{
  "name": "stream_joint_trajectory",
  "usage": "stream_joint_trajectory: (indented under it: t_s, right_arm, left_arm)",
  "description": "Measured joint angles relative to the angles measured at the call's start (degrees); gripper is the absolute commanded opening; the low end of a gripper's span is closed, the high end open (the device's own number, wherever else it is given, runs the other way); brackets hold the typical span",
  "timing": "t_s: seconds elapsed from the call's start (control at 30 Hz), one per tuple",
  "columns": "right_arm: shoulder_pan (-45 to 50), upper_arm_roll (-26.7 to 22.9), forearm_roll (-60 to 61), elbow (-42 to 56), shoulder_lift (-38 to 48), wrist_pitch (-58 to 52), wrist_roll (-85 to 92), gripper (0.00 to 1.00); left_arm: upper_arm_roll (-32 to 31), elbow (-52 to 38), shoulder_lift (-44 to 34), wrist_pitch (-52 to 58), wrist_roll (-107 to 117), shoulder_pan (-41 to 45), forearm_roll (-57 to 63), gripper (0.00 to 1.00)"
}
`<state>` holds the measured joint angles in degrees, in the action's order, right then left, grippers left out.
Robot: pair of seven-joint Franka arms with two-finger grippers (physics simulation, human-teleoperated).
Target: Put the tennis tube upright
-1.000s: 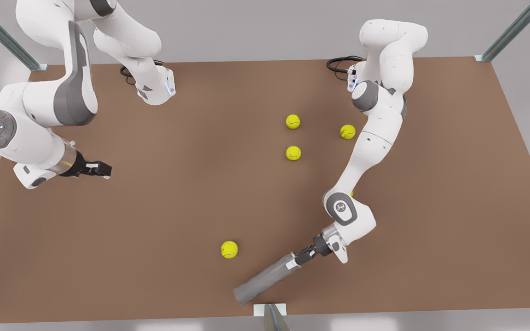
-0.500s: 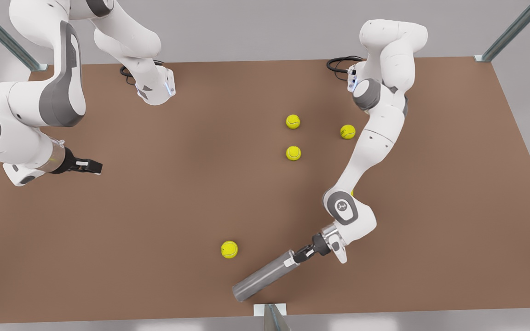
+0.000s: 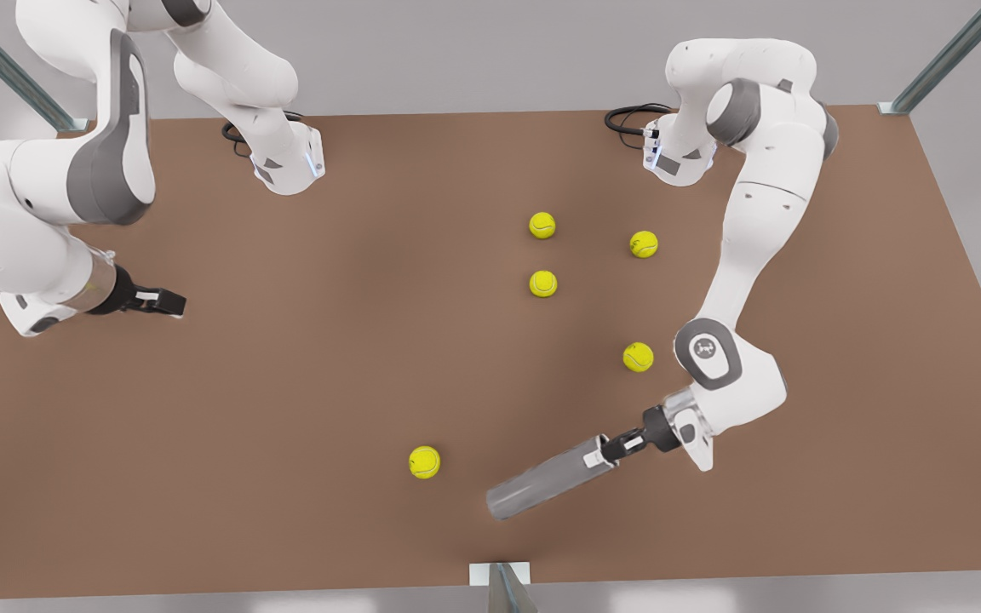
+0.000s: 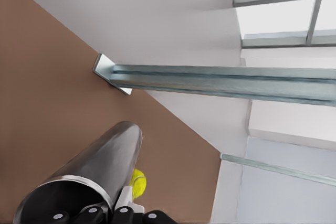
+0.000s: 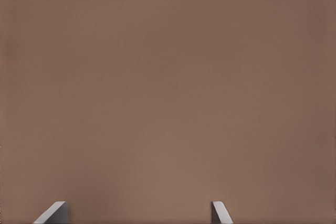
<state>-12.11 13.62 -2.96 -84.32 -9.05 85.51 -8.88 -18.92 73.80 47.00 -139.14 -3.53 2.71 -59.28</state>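
Observation:
The tennis tube (image 3: 546,481), a dark grey metallic cylinder, lies at a slant low over the brown table near its front edge. My left gripper (image 3: 605,449) is shut on the tube's end at the front view's right. The left wrist view looks along the tennis tube (image 4: 105,166) from that gripper (image 4: 113,214), and one yellow ball (image 4: 138,182) peeks out beside the tube. My right gripper (image 3: 163,301) waits open at the front view's left, over bare table. The right wrist view has its fingertips (image 5: 52,213) wide apart with nothing between them.
Several yellow tennis balls lie on the table (image 3: 286,426): three in a group near the left arm's base (image 3: 543,283), one beside that arm's wrist (image 3: 638,357), one left of the tube (image 3: 424,461). A metal bracket (image 3: 499,575) sits at the front edge.
My left arm has swung toward the front view's right, carrying the tube away from the front edge and uncovering a ball the arm had mostly hidden. My right gripper drew slightly back to the left.

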Motion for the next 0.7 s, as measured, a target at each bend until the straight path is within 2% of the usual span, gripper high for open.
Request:
stream_joint_trajectory:
  t_s: [0.17, 0.37, 0.53, 0.7]
  right_arm:
    - [1.12, 0.39, 0.87, -0.31, 1.07, 1.45, -0.1, 1.0]
    - [0.96, 0.4, 1.98, -0.39, 1.01, 2.91, -0.2, 1.0]
    - [0.93, 0.4, 2.36, -0.35, 1.14, 3.41, -0.26, 1.0]
    - [0.86, 0.4, 2.47, -0.34, 1.17, 3.62, -0.29, 1.0]
  left_arm:
    - [4.74, 6.85, -9.51, 5.81, 1.77, -0.03, 8.8, 0.21]
    - [10.52, 8.22, -18.61, 15.69, 4.3, -0.06, 24.25, 0.21]
    - [13.54, 8.21, -24.73, 24.03, 5.84, -0.09, 33.64, 0.21]
    - [14.85, 7.89, -26.6, 29.73, 6.93, -0.05, 39.7, 0.21]
